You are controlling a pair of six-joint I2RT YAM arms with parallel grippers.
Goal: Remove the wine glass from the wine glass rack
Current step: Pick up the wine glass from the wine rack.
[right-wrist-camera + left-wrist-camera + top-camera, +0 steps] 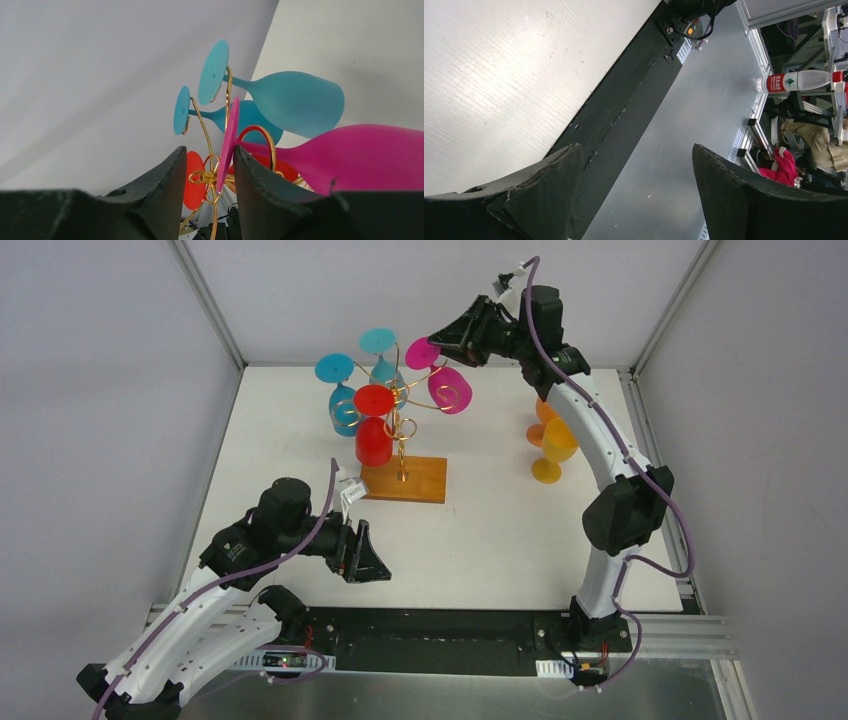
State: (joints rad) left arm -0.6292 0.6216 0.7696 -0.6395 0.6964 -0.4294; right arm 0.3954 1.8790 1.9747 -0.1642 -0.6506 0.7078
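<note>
The wine glass rack (403,478) stands mid-table, its magenta wine glass (370,155) hung inverted on the rear-right scroll (257,134): probably light, stiff, slick and breakable, best taken at the foot (227,145). The right gripper (207,156) straddles that foot, half open with a gap showing on one side; the left gripper (635,150) hangs wide and empty. How the scroll holds the glass is hard to make out.
</note>
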